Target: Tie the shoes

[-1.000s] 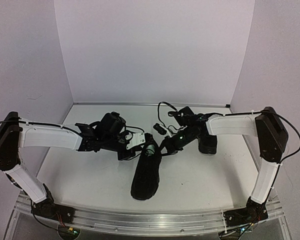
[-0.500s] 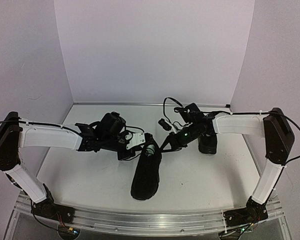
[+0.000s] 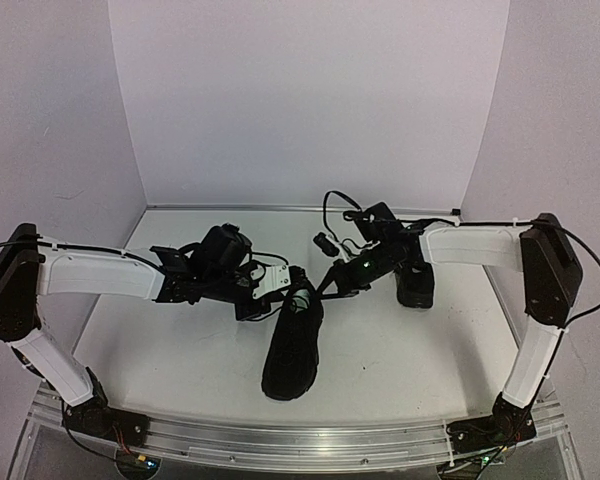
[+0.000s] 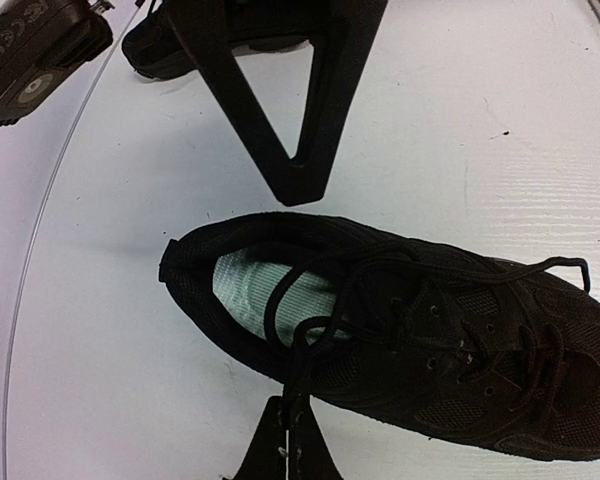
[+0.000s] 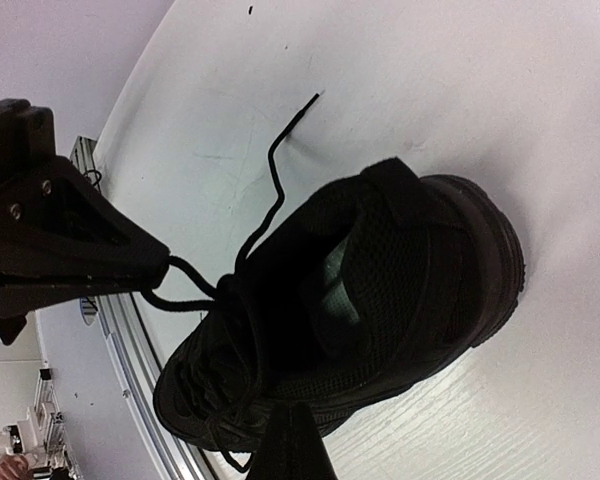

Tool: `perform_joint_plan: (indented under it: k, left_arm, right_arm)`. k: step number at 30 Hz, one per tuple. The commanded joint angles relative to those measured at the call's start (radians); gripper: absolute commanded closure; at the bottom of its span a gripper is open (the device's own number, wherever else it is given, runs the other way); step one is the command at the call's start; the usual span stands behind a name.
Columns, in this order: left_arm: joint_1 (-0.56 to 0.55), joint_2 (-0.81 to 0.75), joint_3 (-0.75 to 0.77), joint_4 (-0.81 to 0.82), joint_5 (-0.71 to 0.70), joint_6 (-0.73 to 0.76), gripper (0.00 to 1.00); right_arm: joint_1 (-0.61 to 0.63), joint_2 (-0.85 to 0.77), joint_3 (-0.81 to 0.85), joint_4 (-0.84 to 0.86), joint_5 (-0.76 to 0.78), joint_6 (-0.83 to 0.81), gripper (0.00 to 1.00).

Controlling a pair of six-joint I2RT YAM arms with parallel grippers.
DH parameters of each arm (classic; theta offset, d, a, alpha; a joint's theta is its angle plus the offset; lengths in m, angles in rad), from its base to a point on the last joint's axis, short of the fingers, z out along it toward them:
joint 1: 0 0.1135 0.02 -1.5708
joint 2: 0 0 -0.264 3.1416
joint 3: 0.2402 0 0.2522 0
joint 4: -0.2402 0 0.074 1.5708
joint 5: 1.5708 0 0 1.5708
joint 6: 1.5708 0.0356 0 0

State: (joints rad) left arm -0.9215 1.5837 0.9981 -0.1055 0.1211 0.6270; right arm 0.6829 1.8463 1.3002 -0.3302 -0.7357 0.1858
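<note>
One black shoe (image 3: 290,345) lies mid-table, toe toward me, its pale green insole (image 4: 250,285) showing. My left gripper (image 4: 288,412) is shut on a loop of its thin black lace (image 4: 310,335) beside the shoe's opening; it also shows in the top view (image 3: 274,297) and the right wrist view (image 5: 158,266). My right gripper (image 5: 290,415) is shut just off the shoe's other side, with nothing visible between its tips; it also shows in the top view (image 3: 328,287) and the left wrist view (image 4: 298,188). The other black shoe (image 3: 417,283) stands behind the right arm.
A free lace end (image 5: 280,160) trails off the shoe onto the white table (image 3: 180,340). Cables loop above the right wrist (image 3: 335,215). White walls close in the back and sides. A metal rail (image 3: 300,440) runs along the near edge.
The right wrist has shifted a little back and up beside the shoe. The left gripper has kept still with the lace loop in it. The shoes have not moved.
</note>
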Motion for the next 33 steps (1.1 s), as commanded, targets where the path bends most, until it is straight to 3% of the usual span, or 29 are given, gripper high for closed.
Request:
perform_joint_plan:
  k: [1, 19, 33]
  left_arm:
    - [0.005, -0.018, 0.006, 0.019, 0.014, -0.011, 1.00]
    - [0.005, -0.021, 0.004, 0.024, 0.020, -0.007, 1.00]
    - [0.005, -0.018, 0.008, 0.023, 0.020, -0.005, 1.00]
  right_arm:
    - [0.015, 0.026, 0.054, -0.008, 0.023, -0.008, 1.00]
    - [0.079, 0.097, 0.154, -0.147, 0.153, -0.080, 0.95]
    - [0.081, 0.076, 0.152, -0.147, 0.031, -0.085, 0.90]
